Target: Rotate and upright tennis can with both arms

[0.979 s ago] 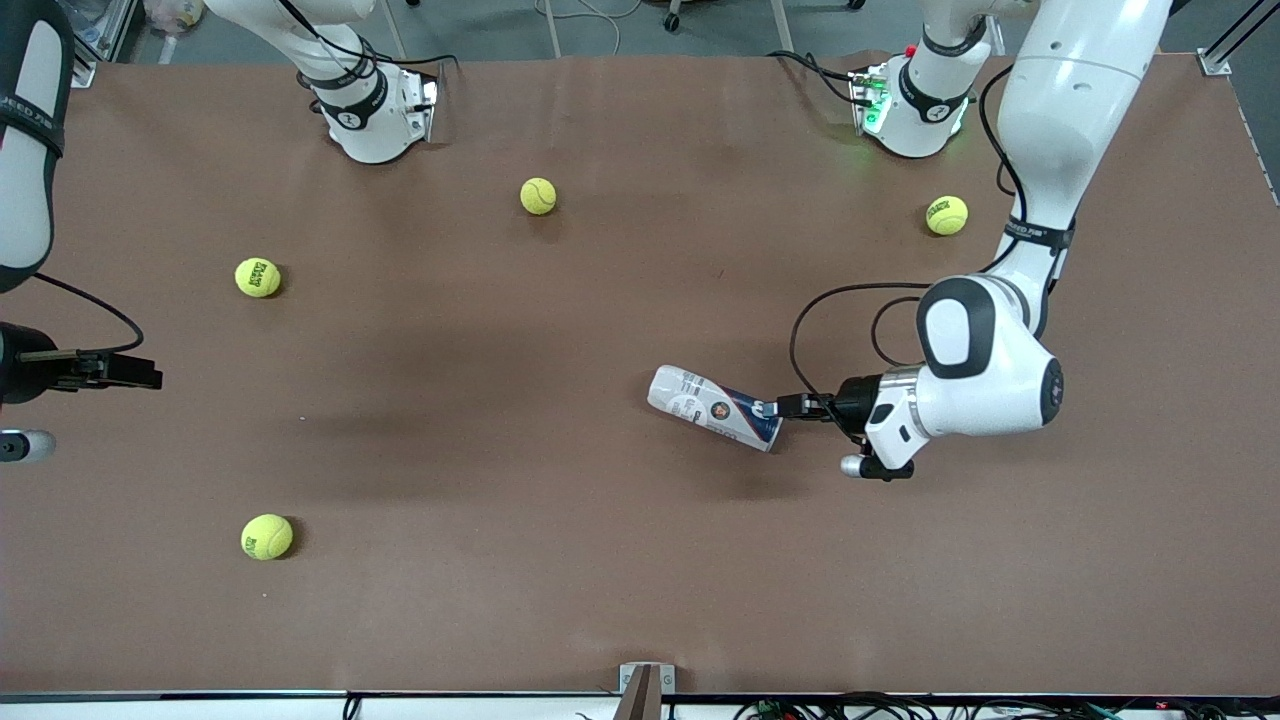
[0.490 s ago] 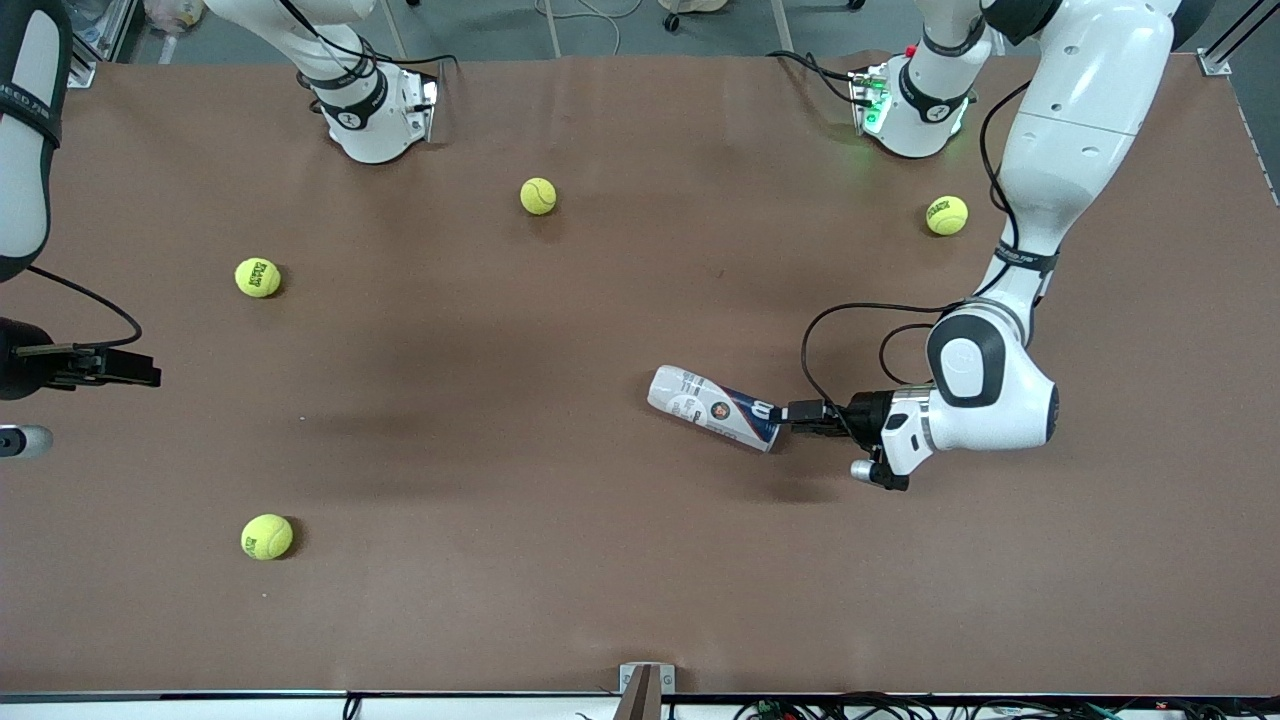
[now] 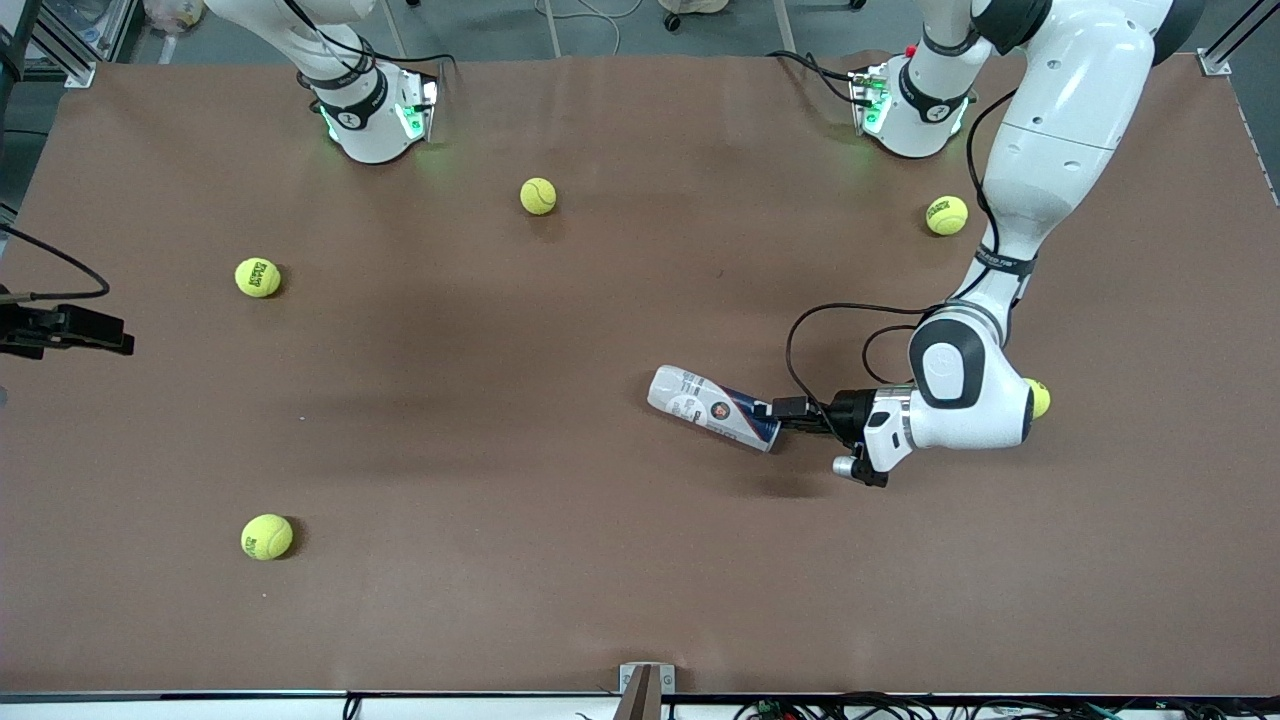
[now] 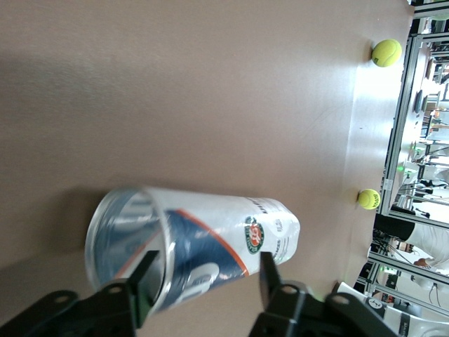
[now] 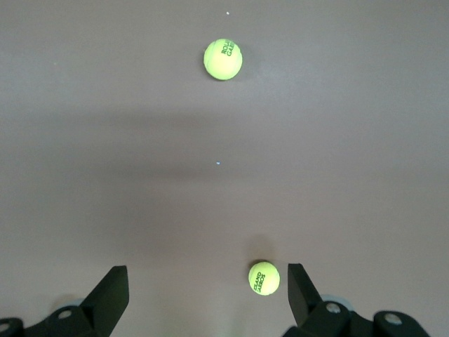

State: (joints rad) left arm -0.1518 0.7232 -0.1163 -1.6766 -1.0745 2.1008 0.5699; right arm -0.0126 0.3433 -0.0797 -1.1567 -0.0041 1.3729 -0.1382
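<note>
Straddling tennis can's (image 3: 713, 408) rim, left hand (image 3: 779, 410)

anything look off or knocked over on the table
The tennis can lies on its side, not upright, its open end at the left gripper, whose jaws straddle the rim. Five tennis balls lie scattered loose. The right gripper rises, open.

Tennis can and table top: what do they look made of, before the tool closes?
Tennis can: apparently thin clear plastic, glossy; the open end shows through its wall, with a printed white and dark blue label. Table: matte brown sheet covering, exact material unclear.
</note>
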